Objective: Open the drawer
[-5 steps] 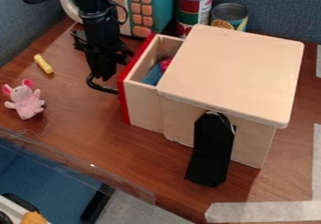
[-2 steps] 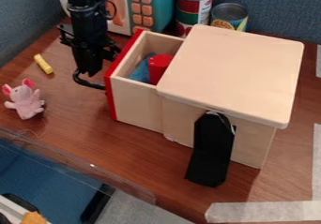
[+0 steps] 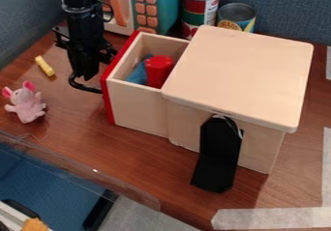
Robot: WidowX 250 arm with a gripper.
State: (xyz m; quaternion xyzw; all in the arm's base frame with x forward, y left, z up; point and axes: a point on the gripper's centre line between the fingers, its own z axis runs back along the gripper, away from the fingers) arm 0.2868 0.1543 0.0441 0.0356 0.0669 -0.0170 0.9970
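One drawer [image 3: 134,102], standing open left of centre in the frame, lies just picture-right of the gripper [image 3: 82,74], whose jaws are nearly closed; any further pull would run leftward.

Arm [image 3: 77,12] enters cam view at top edge, upper L; grpr [image 3: 84,74] hangs below, pointing dn, approx vert.

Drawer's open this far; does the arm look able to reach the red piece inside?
Probably yes: the red piece stands uncovered in the drawer, though close to the box top. The gripper, outside by the handle, would first have to rise over the red front.
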